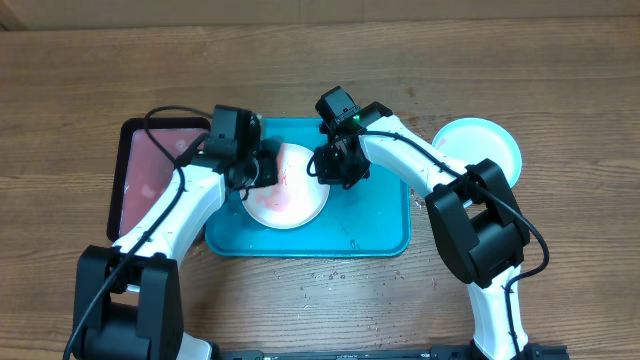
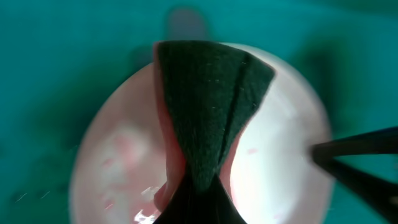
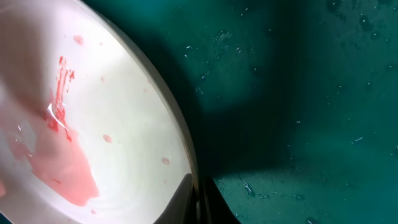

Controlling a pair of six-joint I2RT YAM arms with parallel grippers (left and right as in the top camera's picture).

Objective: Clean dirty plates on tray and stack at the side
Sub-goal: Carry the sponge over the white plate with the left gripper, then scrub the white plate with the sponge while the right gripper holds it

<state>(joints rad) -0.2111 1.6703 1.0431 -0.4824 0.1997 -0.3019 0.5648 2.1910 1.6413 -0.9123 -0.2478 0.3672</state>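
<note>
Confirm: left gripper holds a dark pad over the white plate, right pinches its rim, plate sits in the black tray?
No: overhead shows the plate in the teal tray. Rest holds: left gripper grips the pad, right gripper pinches its rim.

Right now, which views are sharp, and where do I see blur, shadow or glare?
Overhead: sharp and evenly lit, soft shadows on the tray. Left wrist: plate and tray blurred; the dark pad, fairly sharp, hides the middle of the plate. Right wrist: fairly sharp, a deep shadow across the tray, small glints on water drops.
</note>
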